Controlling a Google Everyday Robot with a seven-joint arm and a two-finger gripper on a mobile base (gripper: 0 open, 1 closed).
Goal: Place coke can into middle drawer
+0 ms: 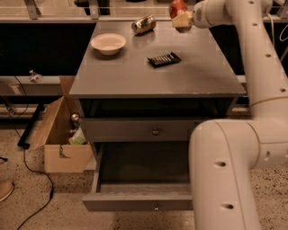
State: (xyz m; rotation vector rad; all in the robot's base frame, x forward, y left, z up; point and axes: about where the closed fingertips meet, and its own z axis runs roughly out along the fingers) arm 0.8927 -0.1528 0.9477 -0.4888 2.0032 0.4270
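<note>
The coke can (177, 6), red, is at the top edge of the camera view, held in my gripper (181, 17) above the back right of the grey cabinet top (135, 76). The gripper's pale fingers (183, 21) are shut around the can's lower part, and the can's top is cut off by the edge of the view. The middle drawer (139, 202) is pulled open at the bottom of the cabinet, with its small knob (156, 208) on the front. Its inside (144, 166) looks bare. My arm hides the drawer's right end.
On the cabinet top are a brownish-gold can (144, 24) lying on its side, a white bowl (108, 43) and a flat black ribbed object (164, 59). The upper knobbed drawer (155, 131) is shut. An open cardboard box (63, 134) stands on the floor to the left.
</note>
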